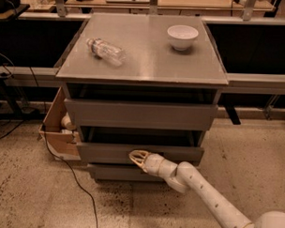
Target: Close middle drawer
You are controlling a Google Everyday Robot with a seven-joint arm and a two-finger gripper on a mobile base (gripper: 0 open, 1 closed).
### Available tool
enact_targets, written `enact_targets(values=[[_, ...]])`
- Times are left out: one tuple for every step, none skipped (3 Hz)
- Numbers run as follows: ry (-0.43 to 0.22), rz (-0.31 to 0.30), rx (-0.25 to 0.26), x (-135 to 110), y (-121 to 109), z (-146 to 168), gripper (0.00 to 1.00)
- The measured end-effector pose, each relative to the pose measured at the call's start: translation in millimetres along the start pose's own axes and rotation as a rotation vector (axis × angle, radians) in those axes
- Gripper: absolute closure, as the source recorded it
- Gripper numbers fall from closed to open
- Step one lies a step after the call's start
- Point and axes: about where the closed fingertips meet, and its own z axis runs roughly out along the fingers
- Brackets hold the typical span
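The grey cabinet point(213, 113) has three drawers. The middle drawer point(103, 153) is the second grey front and still stands well out, with a wide dark gap point(141, 136) above it. My gripper point(137, 157) is shut and empty. Its tip rests against the middle drawer's front, just left of centre. My white arm point(205, 193) reaches in from the lower right. The top drawer front point(140, 115) sits just under the tabletop. The bottom front point(112, 173) is nearest the floor, partly hidden by my arm.
On the cabinet top point(149, 55) lie a clear plastic bottle point(105, 51) on its side and a white bowl point(182, 36). A cardboard box point(57, 131) stands at the cabinet's left, with a black cable point(70, 176) on the floor. Desks run behind.
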Motion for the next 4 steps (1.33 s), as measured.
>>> enact_targets(values=[[-0.019,-0.004,0.007,-6.2,-8.0,21.6,1.00],[-0.038,-0.008,0.012,-13.3,-13.1,40.5,1.00],[-0.053,-0.006,0.011,-16.3,-14.5,49.4,1.00],[-0.057,0.004,-0.006,-12.3,-7.6,37.2,1.00]])
